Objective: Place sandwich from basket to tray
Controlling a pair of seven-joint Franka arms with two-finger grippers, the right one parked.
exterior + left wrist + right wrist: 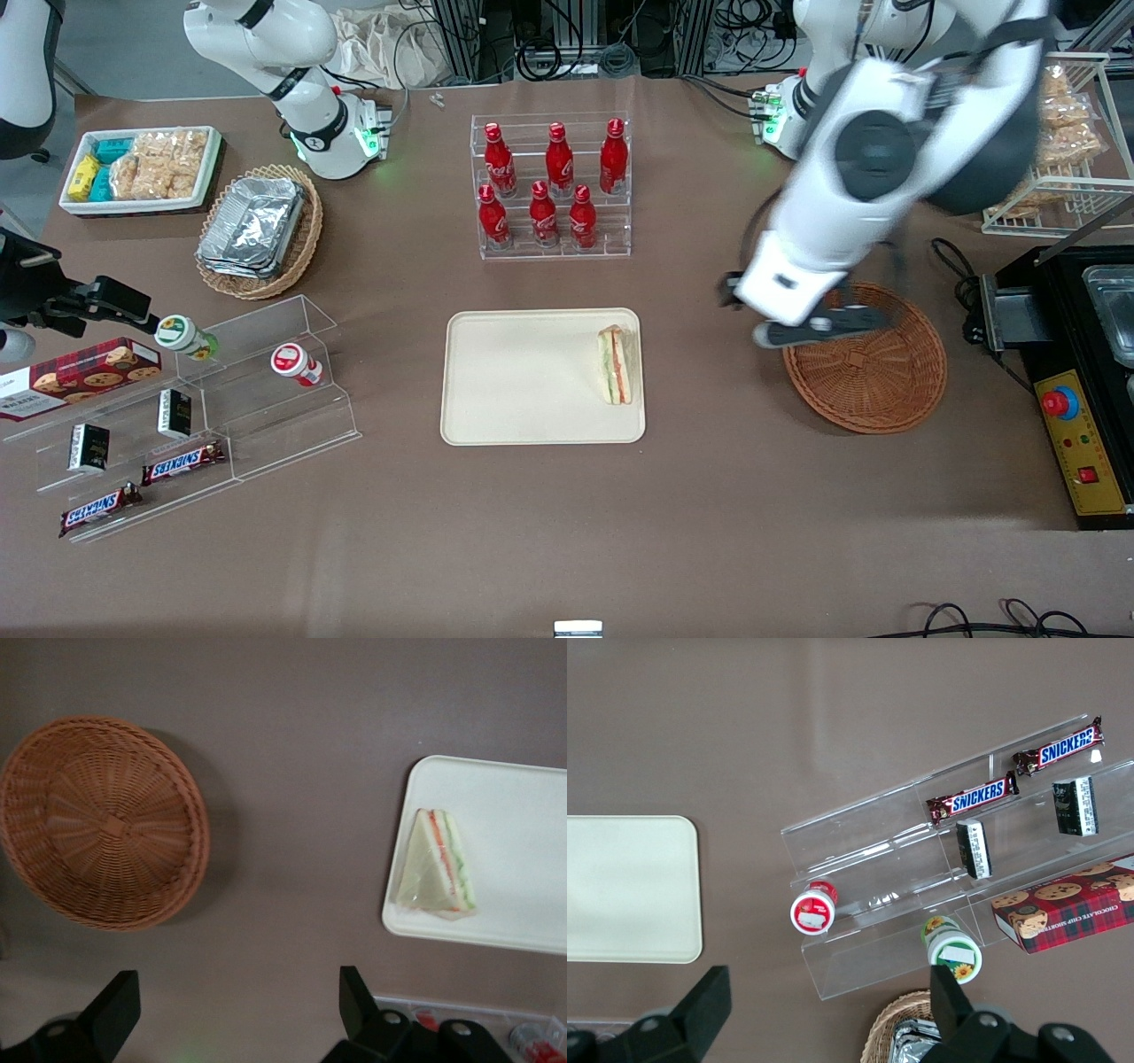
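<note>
The sandwich (615,365) lies on the cream tray (523,381), at the tray's edge toward the working arm's end of the table; it also shows in the left wrist view (437,866) on the tray (523,833). The reddish-brown wicker basket (873,372) is empty and also shows in the left wrist view (102,824). My left gripper (769,330) hangs above the table between tray and basket, over the basket's rim, open and empty (237,988).
A rack of red bottles (554,186) stands farther from the front camera than the tray. A tan basket of foil containers (257,230), a white snack bin (142,168) and an acrylic shelf (204,399) lie toward the parked arm's end. A black control box (1063,399) stands beside the basket.
</note>
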